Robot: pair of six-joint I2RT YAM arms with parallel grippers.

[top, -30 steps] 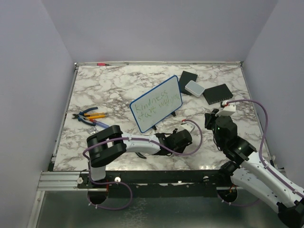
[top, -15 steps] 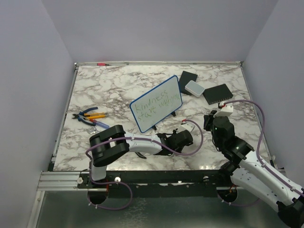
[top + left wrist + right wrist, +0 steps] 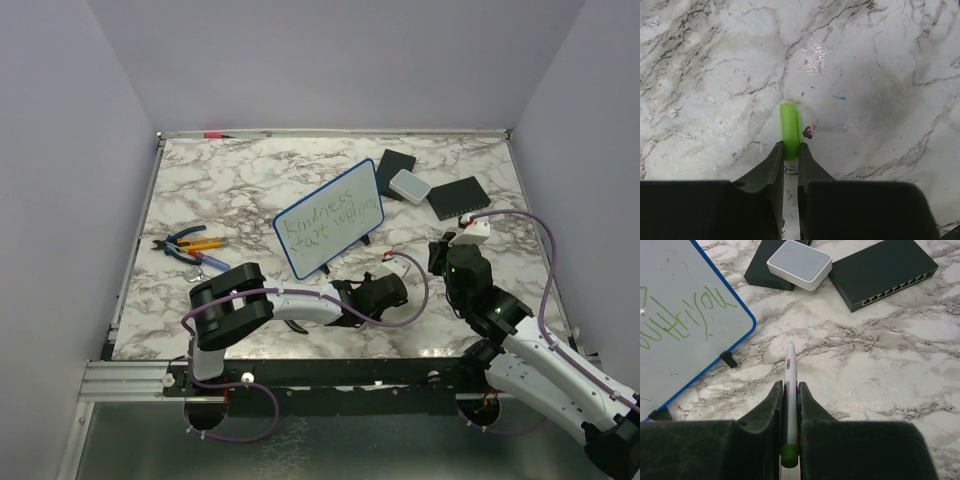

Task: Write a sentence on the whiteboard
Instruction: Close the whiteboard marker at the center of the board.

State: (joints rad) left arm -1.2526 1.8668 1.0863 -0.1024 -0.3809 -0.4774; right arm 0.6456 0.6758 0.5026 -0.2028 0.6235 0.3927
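- The board (image 3: 330,218) is seen propped at a tilt on small black feet near the middle of the counter (image 3: 240,180). Its blue frame is set askew to the counter's edges.
- The sentence (image 3: 326,222) is written across it in thin green hand, in two lines. In the right wrist view its last words can be read as roughly "with you".
- The left gripper (image 3: 790,146) is clenched on a green cap (image 3: 790,122). The cap's near end is pinched between the fingers (image 3: 771,165) and the rest juts out ahead of them, low over bare marble.
- From above, that gripper is found on the near side of the board, between it and the counter's near edge, and apart from it.
- The right gripper (image 3: 790,386) is clamped on a marker (image 3: 790,365), which is held lengthwise between the fingers (image 3: 769,407). The marker's white barrel reaches out beyond them and a green end shows at their base.
- In the right wrist view the board (image 3: 690,355) is placed ahead and to the left of the right fingers, well apart from them. The marker's tip is pointed at bare counter near one foot (image 3: 728,359), and nothing of the marker touches the board.
- Toward the far right corner two black pads (image 3: 459,198) are laid, with a white box (image 3: 408,184) partly on one.
- Pliers (image 3: 188,246) are laid near the left edge.
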